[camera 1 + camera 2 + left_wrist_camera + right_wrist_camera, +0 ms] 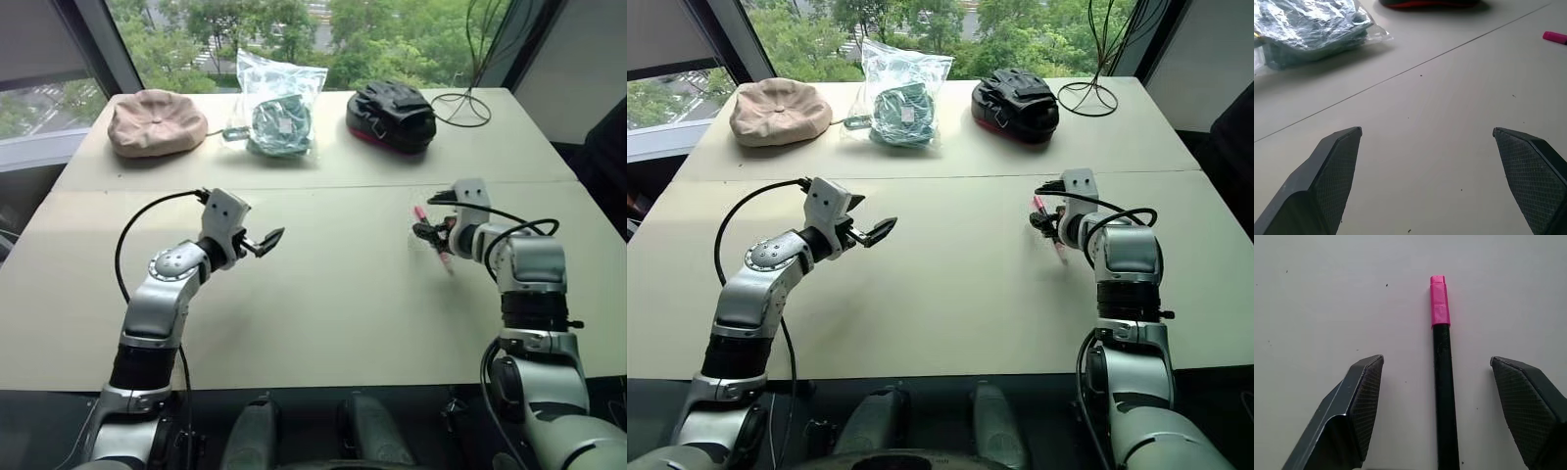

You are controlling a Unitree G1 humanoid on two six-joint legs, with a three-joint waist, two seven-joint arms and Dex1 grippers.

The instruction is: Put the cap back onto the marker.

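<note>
The marker (1444,382), a thin dark stick, lies flat on the pale table (323,294). The bright pink cap (1439,301) sits on its far end, in line with the barrel. My right gripper (1437,360) is open and hangs low over the marker, one finger on each side, touching neither. In the left eye view the marker (447,261) lies at the right under my right gripper (428,233), and the cap (419,212) points away from me. My left gripper (269,240) is open and empty above the table's left half. The left wrist view also catches the cap (1554,36).
Along the table's far edge lie a beige hat (155,121), a clear plastic bag with teal contents (278,108), a black and red bundle (392,116) and thin looped cables (460,103). A seam (313,186) crosses the table in front of them.
</note>
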